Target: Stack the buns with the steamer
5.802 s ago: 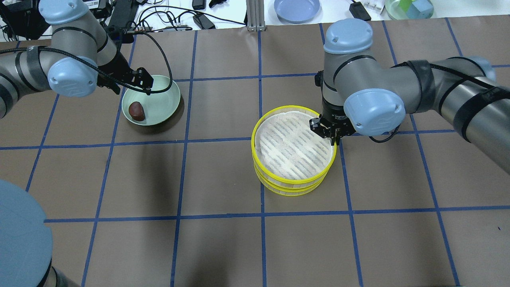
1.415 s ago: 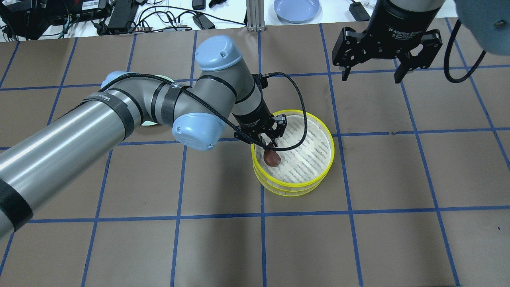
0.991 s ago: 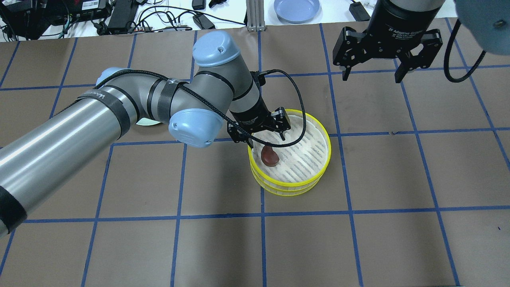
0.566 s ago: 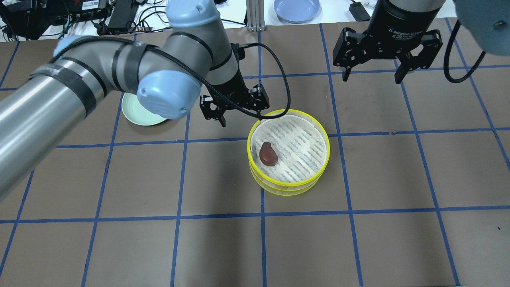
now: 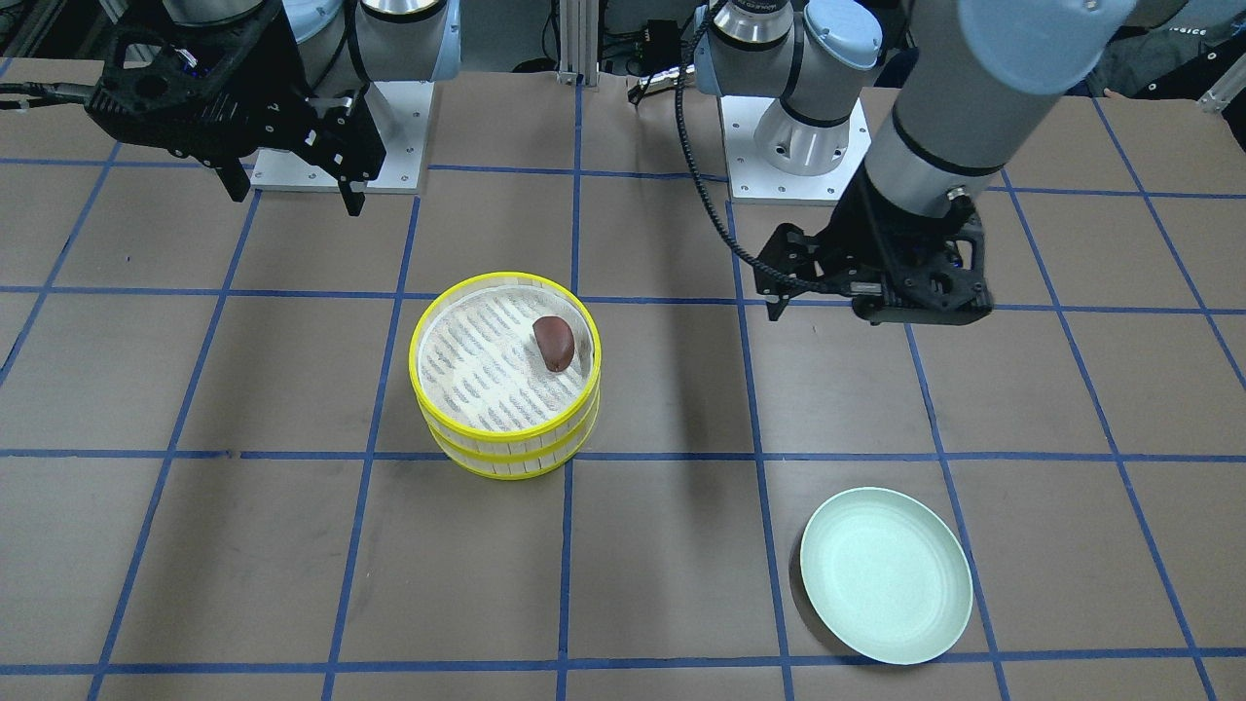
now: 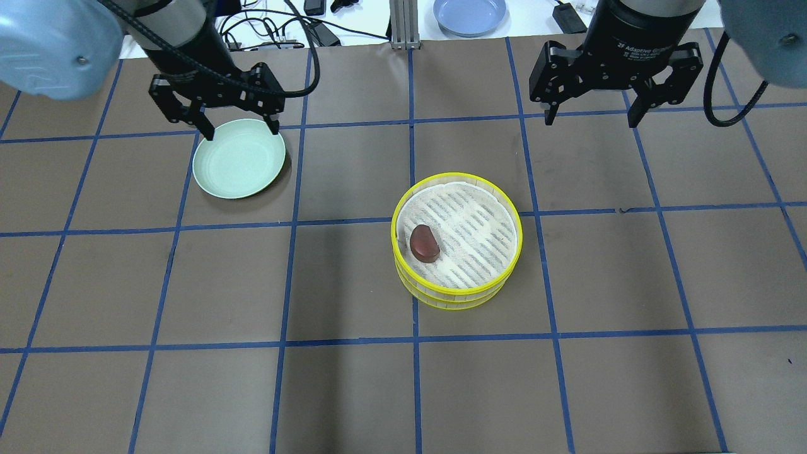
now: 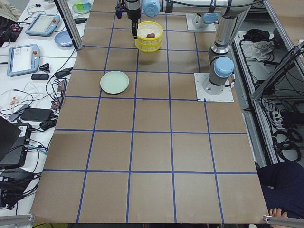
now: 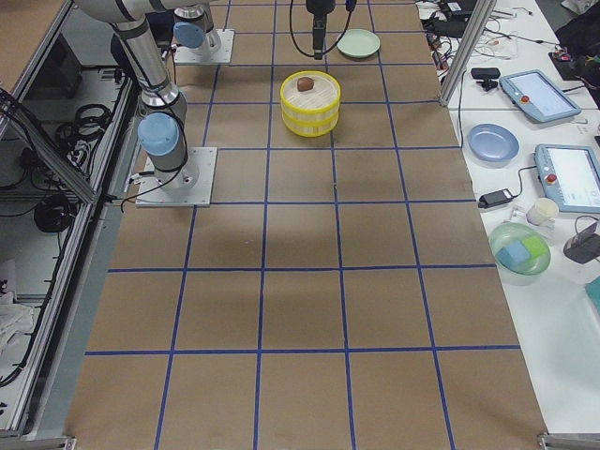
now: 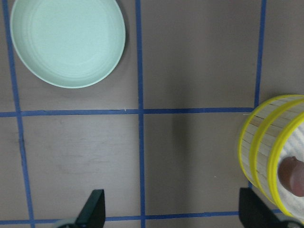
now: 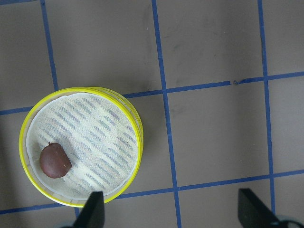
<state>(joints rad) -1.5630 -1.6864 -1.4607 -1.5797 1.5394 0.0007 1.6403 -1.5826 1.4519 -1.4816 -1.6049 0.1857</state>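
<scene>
The steamer (image 6: 455, 296) stands mid-table as two yellow-rimmed tiers stacked one on the other (image 5: 506, 458). The dark reddish-brown bun (image 6: 424, 243) lies on the top tier's slatted floor, near its left side; it also shows in the right wrist view (image 10: 55, 161). The cream-white bun is out of view. My left gripper (image 6: 241, 131) is open and empty, raised over the far edge of the pale green plate (image 6: 239, 170). My right gripper (image 6: 590, 121) is open and empty, raised at the back right, away from the steamer.
The green plate is empty (image 5: 886, 574). A blue plate (image 6: 470, 14), cables and an aluminium post (image 6: 400, 25) sit beyond the table's far edge. Blue tape lines grid the brown tabletop.
My left gripper let go of the brown bun in the top tier, rose and moved back left over the green plate. The right gripper opened and rose from the steamer to the back right.
</scene>
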